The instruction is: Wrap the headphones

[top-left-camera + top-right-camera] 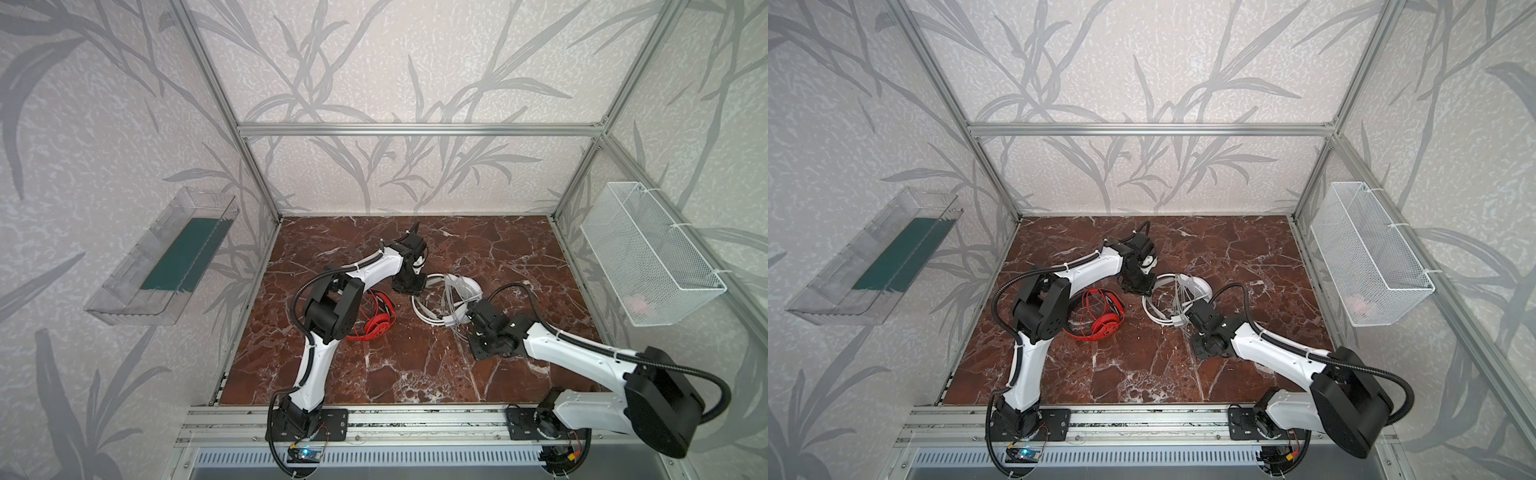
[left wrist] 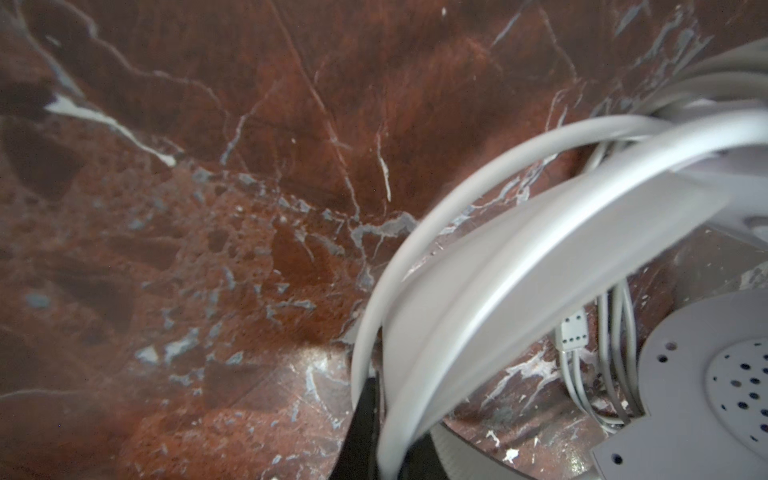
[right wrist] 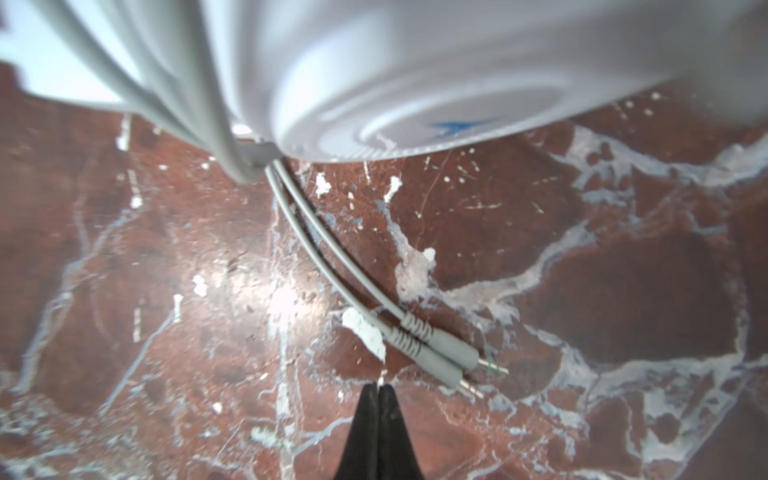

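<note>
The white headphones [image 1: 459, 291] are lying mid-table [image 1: 415, 374], grey cable [image 2: 615, 332] strung across them. At their far-left edge, the left gripper [image 1: 417, 289] is pinching the headband. Just in front of them, the right gripper [image 3: 377, 388] is hovering, pressed closed and empty. The red headphones [image 1: 376, 326] are lying to their left.

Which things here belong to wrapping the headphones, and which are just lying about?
Part of the job:
- white headphones
- their grey cable, partly looped over the band, with the plugs loose
- red headphones, thin red cable looped on them

Just there:
- clear tray on the left wall
- wire basket on the right wall
</note>
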You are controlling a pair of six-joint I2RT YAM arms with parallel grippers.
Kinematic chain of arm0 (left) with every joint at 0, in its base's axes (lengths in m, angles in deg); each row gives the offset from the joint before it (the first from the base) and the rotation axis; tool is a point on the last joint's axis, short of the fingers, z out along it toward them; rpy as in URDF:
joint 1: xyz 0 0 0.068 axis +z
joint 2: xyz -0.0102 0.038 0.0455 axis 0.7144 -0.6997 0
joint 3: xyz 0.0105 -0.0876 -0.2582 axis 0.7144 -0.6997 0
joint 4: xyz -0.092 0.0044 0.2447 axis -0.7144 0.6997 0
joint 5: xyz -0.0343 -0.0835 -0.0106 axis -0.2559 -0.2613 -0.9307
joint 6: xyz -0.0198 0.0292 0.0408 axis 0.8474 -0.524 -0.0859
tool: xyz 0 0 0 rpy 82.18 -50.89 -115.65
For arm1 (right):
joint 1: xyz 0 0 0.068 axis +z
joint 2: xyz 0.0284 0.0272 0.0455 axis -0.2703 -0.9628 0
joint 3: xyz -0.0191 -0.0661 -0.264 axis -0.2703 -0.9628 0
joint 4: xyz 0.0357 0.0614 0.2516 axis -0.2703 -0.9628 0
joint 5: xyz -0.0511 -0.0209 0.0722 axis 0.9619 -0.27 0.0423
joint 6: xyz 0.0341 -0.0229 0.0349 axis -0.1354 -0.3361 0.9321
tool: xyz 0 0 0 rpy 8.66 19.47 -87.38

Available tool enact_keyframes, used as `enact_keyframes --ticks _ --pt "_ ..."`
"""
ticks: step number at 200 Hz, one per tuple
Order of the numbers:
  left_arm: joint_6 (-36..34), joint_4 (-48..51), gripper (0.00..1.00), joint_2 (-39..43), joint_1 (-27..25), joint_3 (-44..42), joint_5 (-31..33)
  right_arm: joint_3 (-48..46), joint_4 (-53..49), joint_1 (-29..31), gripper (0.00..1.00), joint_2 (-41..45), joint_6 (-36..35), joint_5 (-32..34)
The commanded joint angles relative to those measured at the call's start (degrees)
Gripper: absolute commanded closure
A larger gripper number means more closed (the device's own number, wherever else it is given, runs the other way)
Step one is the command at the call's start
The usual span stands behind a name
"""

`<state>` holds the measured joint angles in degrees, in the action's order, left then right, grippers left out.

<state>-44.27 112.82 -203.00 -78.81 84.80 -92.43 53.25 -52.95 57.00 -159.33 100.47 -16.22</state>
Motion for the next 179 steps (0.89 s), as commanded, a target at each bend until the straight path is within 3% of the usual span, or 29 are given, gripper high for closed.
enact_keyframes --ticks 1,25,53,78,113,143,179 --pt "-1.34 4.84 0.92 -3.25 -0.63 -0.4 0.82 -2.95 -1.47 0.18 1.0 6.45 7.57 0.7" --pt "-1.66 4.84 0.92 -3.25 -0.6 -0.63 0.98 -6.91 -3.35 -1.02 1.0 13.68 18.66 1.88" --pt "-2.04 4.93 0.92 -3.33 -0.63 -0.58 1.01 -14.1 1.73 -7.88 1.0 20.16 26.76 -5.29" --pt "-2.34 5.2 0.92 -3.26 -0.58 -0.23 0.96 -15.44 3.58 -14.22 1.0 20.25 24.68 -10.2" --pt "-2.81 5.45 0.92 -3.17 -0.71 -0.05 0.94 -12.26 6.89 -16.77 1.0 13.03 19.98 -14.36" --pt "-2.82 5.59 0.92 -3.05 -0.69 -0.49 1.05 -11.21 11.37 -17.11 1.0 6.8 21.52 -18.91" --pt "-3.47 6.06 0.92 -3.16 -0.67 -0.76 0.91 -14.15 18.12 -18.8 1.0 3.36 25.79 -19.61"
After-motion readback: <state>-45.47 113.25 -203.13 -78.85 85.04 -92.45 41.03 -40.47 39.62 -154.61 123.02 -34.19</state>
